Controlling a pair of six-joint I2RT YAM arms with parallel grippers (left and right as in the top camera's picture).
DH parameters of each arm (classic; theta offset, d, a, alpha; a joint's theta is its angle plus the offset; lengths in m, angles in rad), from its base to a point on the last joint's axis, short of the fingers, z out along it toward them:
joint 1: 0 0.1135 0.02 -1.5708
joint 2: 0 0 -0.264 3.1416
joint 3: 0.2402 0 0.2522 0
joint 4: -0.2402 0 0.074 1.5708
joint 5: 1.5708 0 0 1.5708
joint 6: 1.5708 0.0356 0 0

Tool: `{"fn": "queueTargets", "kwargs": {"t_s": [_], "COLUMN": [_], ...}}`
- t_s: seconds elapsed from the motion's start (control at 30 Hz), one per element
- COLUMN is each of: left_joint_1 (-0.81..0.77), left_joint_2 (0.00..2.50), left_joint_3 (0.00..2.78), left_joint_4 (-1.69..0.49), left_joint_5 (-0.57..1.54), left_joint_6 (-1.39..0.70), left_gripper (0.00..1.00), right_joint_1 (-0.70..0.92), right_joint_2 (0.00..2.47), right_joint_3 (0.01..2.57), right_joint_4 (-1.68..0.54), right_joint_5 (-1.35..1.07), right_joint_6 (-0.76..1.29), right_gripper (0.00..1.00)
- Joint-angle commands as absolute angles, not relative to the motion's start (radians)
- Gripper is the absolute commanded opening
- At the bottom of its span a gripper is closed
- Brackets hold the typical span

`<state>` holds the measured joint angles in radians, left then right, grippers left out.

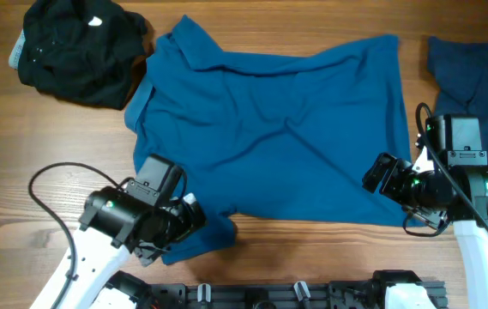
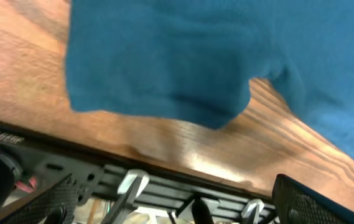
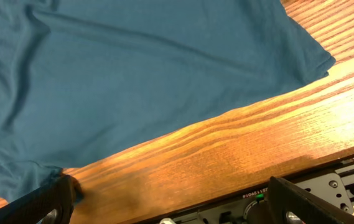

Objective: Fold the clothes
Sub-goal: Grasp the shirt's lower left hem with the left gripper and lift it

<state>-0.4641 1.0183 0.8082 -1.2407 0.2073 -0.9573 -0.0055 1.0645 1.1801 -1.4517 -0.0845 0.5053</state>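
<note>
The medium-blue polo shirt lies spread across the table, collar at the upper left, with a few wrinkles. A black garment is bunched at the far left, and a darker blue one lies at the far right. My left gripper sits low over the shirt's near-left sleeve, open, its fingers wide with nothing between them. At the shirt's near-right hem my right gripper is open over the cloth, and its fingers are high above it.
A black rail runs along the table's near edge, on the near side of both grippers. A black cable loops on the wood left of the left arm. Bare wooden table shows between the shirt's hem and the rail.
</note>
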Motion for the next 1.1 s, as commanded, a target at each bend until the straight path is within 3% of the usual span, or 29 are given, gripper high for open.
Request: {"fn": "queueTargets", "kwargs": {"t_s": [0.0, 0.67, 1.07], "left_joint_1": [-0.462, -0.361, -0.361], "left_joint_2": [1.016, 1.316, 1.337], "left_joint_3": [0.765, 0.754, 0.751], "left_joint_4": [-1.191, -1.144, -1.098], "left_joint_5": [0.214, 0.085, 0.003], "left_joint_6": [-0.978, -0.973, -0.974], "left_gripper": [1.00, 1.00, 1.00], "right_joint_1": [-0.006, -0.006, -0.006], "right_joint_2": [1.056, 1.056, 1.056], "right_joint_3": [1.169, 1.169, 1.169], "right_joint_4": [-1.448, -1.421, -1.402], "right_joint_5": [-0.067, -0.067, -0.068], "right_joint_6": [0.520, 0.470, 0.463], "right_gripper": [1.00, 1.00, 1.00]}}
